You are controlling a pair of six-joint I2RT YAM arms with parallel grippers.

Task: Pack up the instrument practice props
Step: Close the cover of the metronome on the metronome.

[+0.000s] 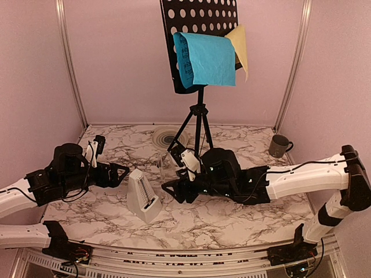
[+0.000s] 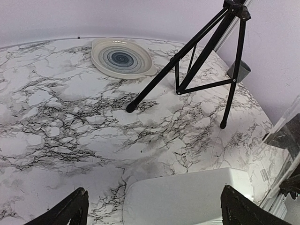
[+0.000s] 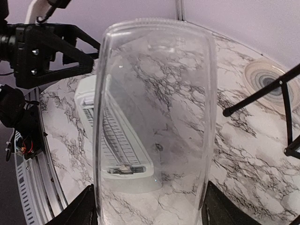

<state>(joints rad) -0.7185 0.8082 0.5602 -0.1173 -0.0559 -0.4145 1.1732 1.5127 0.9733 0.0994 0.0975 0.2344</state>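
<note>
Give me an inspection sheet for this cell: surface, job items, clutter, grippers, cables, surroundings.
Surface: marble-pattern tabletop, no damage seen.
Job's things: black music stand upright at the back on tripod legs. A blue page is draped over it, with a yellow page behind. White metronome stands near the front, uncovered.
Clutter: swirl-pattern plate by the tripod feet; dark mug at the back right.
Grippers: left gripper open beside the metronome; right gripper closed on a clear cover.
Cables: black leads run along both arms.
Surroundings: pale walls, metal corner posts.
</note>
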